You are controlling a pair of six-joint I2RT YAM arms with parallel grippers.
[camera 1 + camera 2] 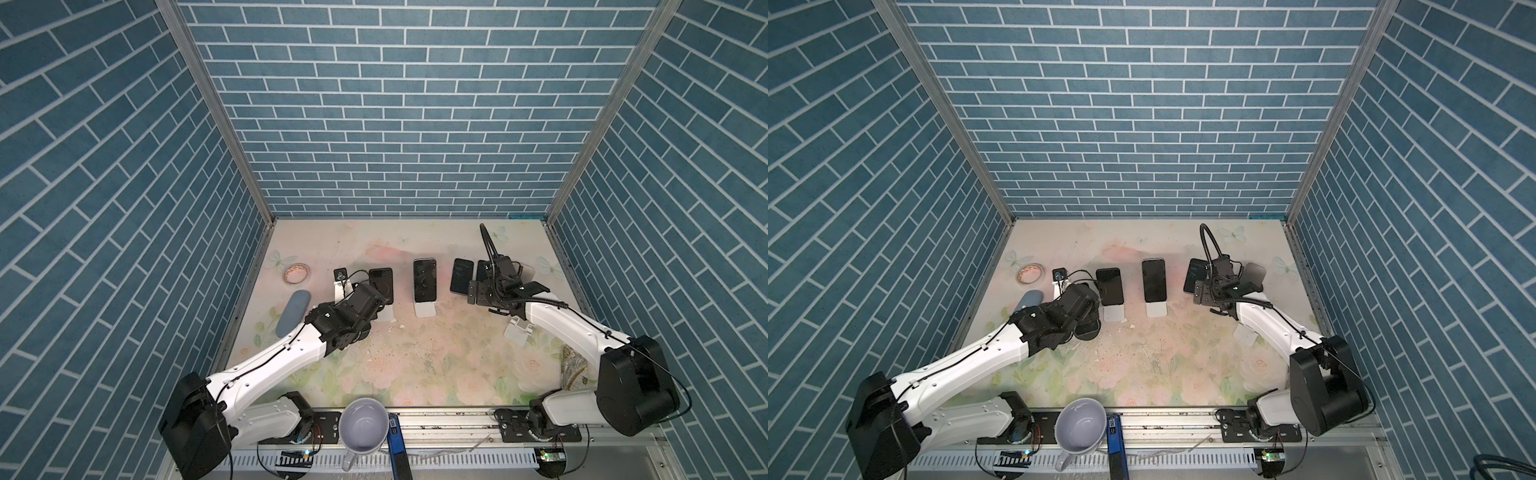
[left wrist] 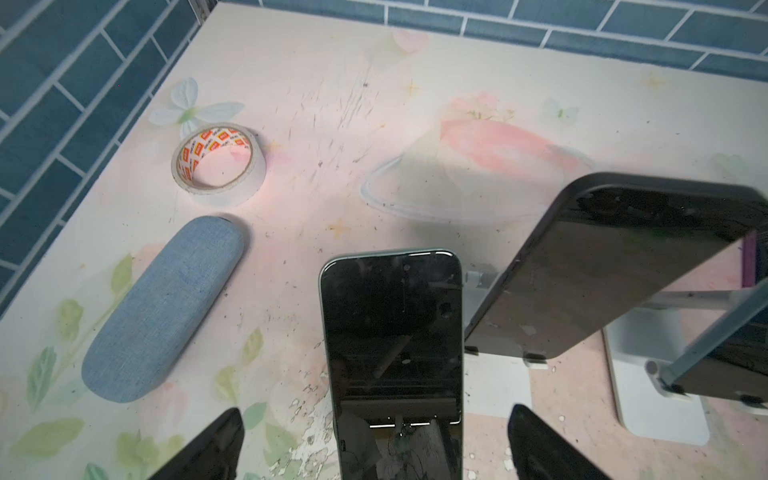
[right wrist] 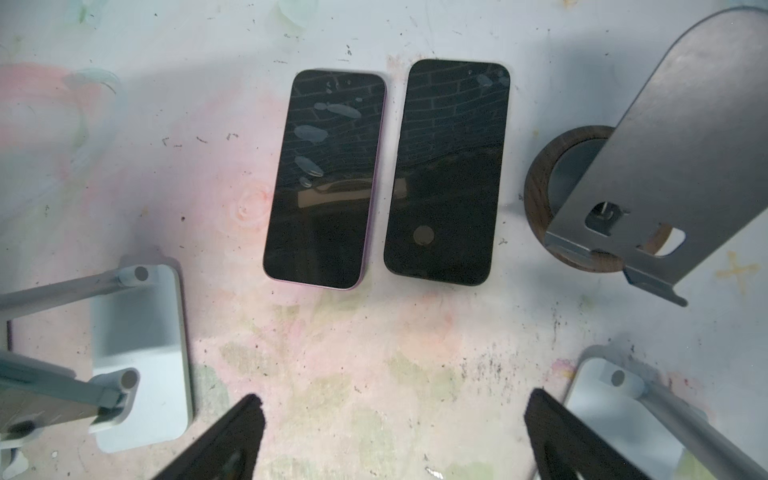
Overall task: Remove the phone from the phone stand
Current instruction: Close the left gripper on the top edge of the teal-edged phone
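Left wrist view: phone stands between wide claw fingers

The left claw [image 2: 376, 415] is wide open. The phone [image 2: 392, 353] leans on its stand [image 1: 1114, 313] on the left of the table [image 1: 415, 365]. It sits between the fingers [image 2: 208, 449] and does not touch them. Just to its right, a second phone [image 1: 424, 280] leans up too. On the right, the right claw [image 3: 395, 399] is wide open over a purple phone [image 3: 328, 178] and a black phone [image 3: 449, 174], both lying flat.
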